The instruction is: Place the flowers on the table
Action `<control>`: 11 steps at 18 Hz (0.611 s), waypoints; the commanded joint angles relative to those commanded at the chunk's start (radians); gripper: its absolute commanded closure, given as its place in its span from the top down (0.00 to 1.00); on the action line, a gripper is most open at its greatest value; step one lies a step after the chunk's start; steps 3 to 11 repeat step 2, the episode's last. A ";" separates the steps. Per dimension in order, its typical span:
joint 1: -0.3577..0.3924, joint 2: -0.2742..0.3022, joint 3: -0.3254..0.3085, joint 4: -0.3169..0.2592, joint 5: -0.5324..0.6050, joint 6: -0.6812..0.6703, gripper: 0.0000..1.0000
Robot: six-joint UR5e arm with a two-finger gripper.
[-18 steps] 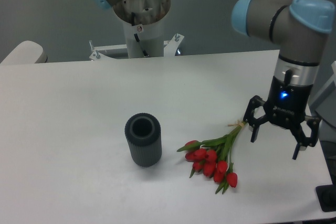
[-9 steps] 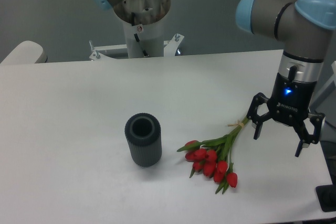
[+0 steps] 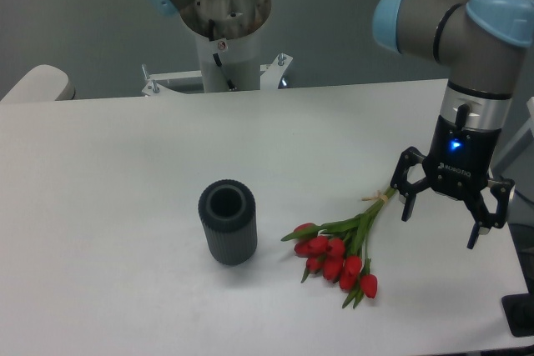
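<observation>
The flowers (image 3: 338,252), a bunch of red tulips with green stems tied with tan string, lie flat on the white table (image 3: 125,172) at the front right, blooms toward the front, stem ends pointing up right. My gripper (image 3: 440,228) hangs just right of the stem ends, well above the table. Its fingers (image 3: 406,204) are spread wide and hold nothing.
A dark grey ribbed cylindrical vase (image 3: 227,222) stands upright left of the flowers. The arm's base (image 3: 225,31) stands behind the table's far edge. The table's right edge lies under the gripper.
The gripper has barely moved. The flowers and the vase have not moved.
</observation>
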 joint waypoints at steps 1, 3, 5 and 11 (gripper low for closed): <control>0.000 -0.002 -0.002 0.000 0.000 0.000 0.99; -0.002 -0.002 -0.002 0.002 0.000 0.000 0.99; -0.002 -0.002 -0.002 0.002 0.000 0.000 0.99; -0.002 -0.002 -0.002 0.002 0.000 0.000 0.99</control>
